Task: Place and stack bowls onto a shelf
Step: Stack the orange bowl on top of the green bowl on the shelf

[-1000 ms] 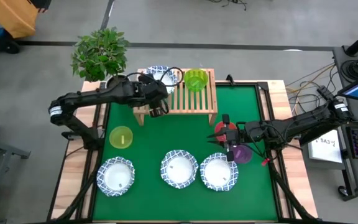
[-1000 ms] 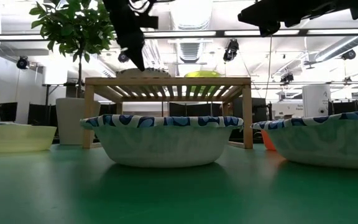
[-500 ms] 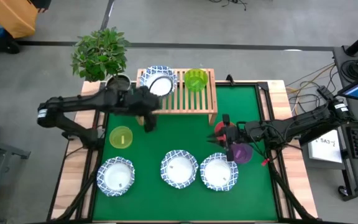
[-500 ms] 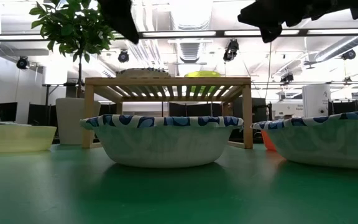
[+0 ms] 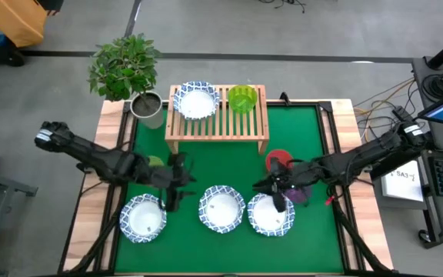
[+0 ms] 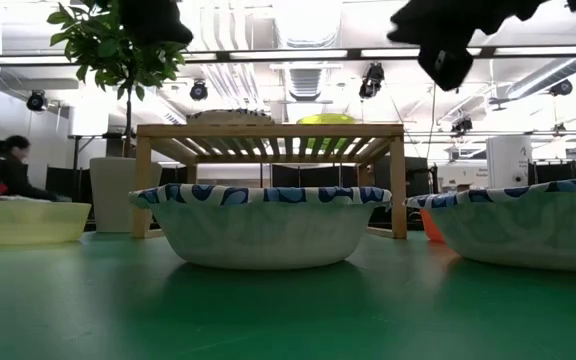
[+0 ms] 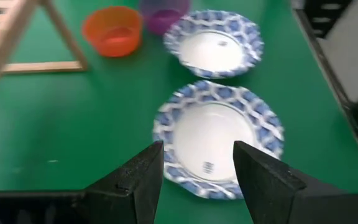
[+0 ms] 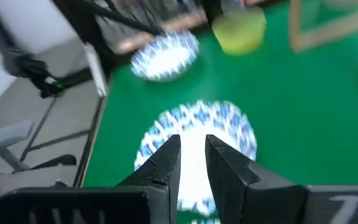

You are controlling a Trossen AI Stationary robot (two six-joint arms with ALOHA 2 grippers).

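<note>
The light-wood shelf stands at the table's far side. On its slats sit one white blue-rimmed bowl and a green bowl. Three more white bowls rest on the green mat near the front: left, middle, right. My left gripper is open and empty, above the mat between the left and middle bowls; the middle bowl shows past its fingers. My right gripper hovers over the right bowl's left part, empty, its fingers a narrow gap apart.
A yellow bowl sits half hidden under my left arm. A red bowl and a purple bowl sit beside my right gripper. A potted plant stands at the far left corner. A person shows beyond the table.
My left gripper has drawn back from the shelf toward the table's near edge and now hangs between the left and middle white bowls; the white bowl stays on the shelf. My right gripper has gone a little toward the near edge, over the right white bowl.
</note>
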